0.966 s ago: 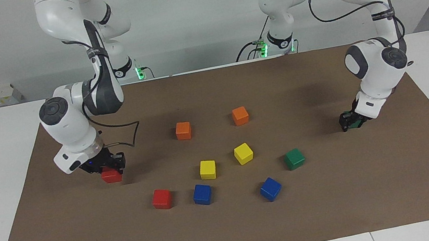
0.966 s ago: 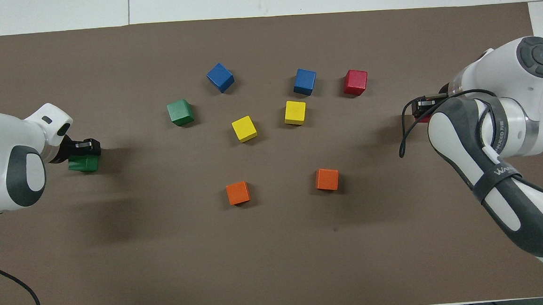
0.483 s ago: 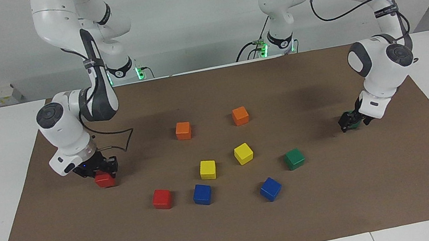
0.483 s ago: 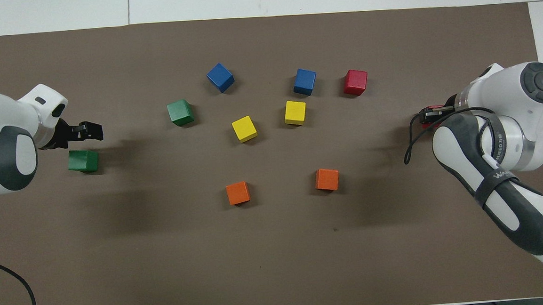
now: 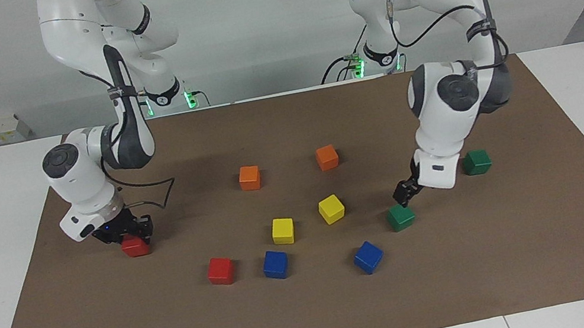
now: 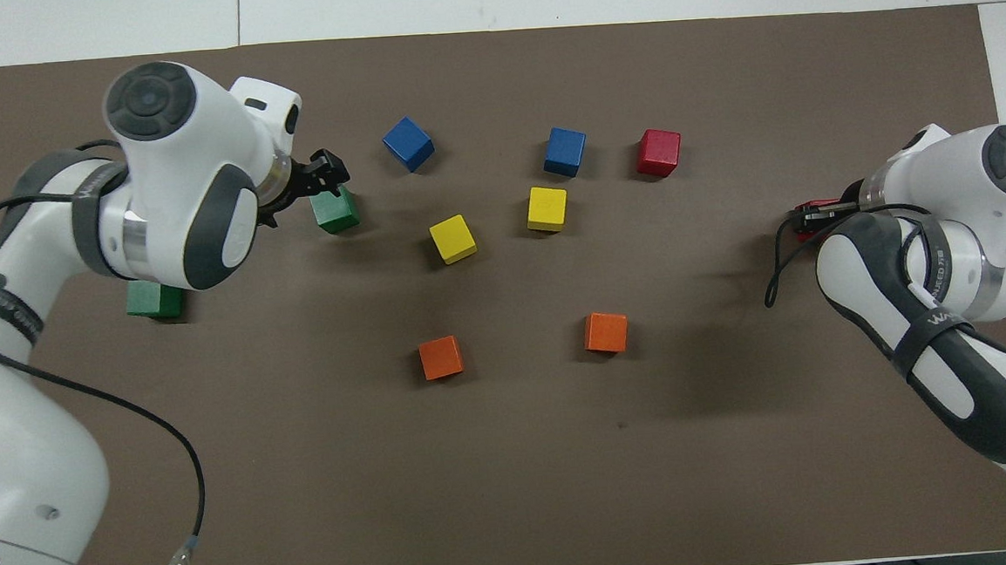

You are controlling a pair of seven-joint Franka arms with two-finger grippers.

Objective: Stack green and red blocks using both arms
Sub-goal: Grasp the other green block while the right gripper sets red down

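The right gripper [image 5: 131, 235], at the left of the facing view, has its fingers closed on a red block [image 5: 135, 247] low over the brown mat [image 5: 319, 315]. The left gripper [image 5: 404, 192] has its fingers spread apart just above a green block [image 5: 400, 217] at centre right of that view, holding nothing. A second green block [image 5: 476, 162] lies on the mat at the right of that view. A second red block [image 5: 220, 271] lies at lower centre left, beside a blue block [image 5: 275, 264].
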